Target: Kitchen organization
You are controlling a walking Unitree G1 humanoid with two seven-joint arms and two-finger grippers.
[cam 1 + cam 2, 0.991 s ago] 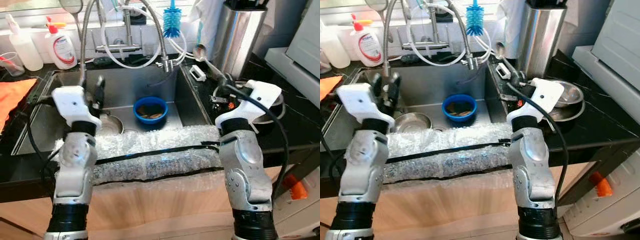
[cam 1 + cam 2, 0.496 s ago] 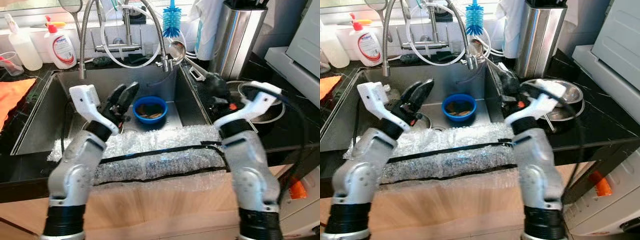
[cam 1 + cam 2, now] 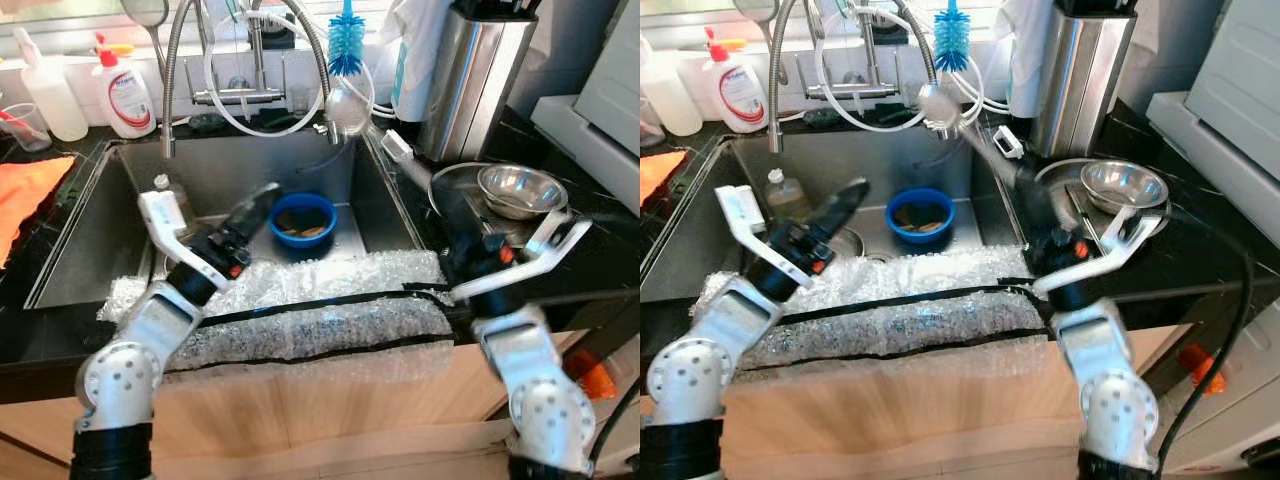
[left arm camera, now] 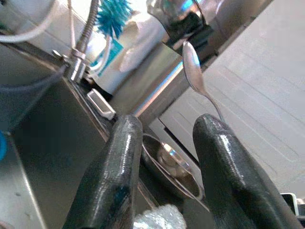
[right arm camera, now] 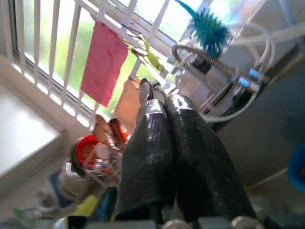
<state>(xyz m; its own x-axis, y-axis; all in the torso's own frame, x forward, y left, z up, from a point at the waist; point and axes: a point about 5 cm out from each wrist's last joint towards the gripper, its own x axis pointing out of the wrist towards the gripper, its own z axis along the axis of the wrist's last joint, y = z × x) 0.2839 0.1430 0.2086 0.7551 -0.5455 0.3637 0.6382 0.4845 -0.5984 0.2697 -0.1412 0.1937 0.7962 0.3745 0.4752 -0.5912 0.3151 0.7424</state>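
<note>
A steel sink [image 3: 90, 250] sits in the dark tabletop. The right pincer [image 3: 1015, 180], clamped on a ladle [image 3: 940, 103] (bowl at twelve o'clock), risks striking the faucet hose [image 3: 970, 95]; the left pincer [image 3: 262, 197] gapes empty.

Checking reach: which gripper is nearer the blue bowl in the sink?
Left. The left gripper hangs over the sink just beside the blue bowl; the right gripper, shut on a spoon, is farther off, over the counter edge.

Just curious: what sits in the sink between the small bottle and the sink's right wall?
A blue bowl, seen in the left eye view, between the bottle and the sink wall; the left end effector reaches across in front.
</note>
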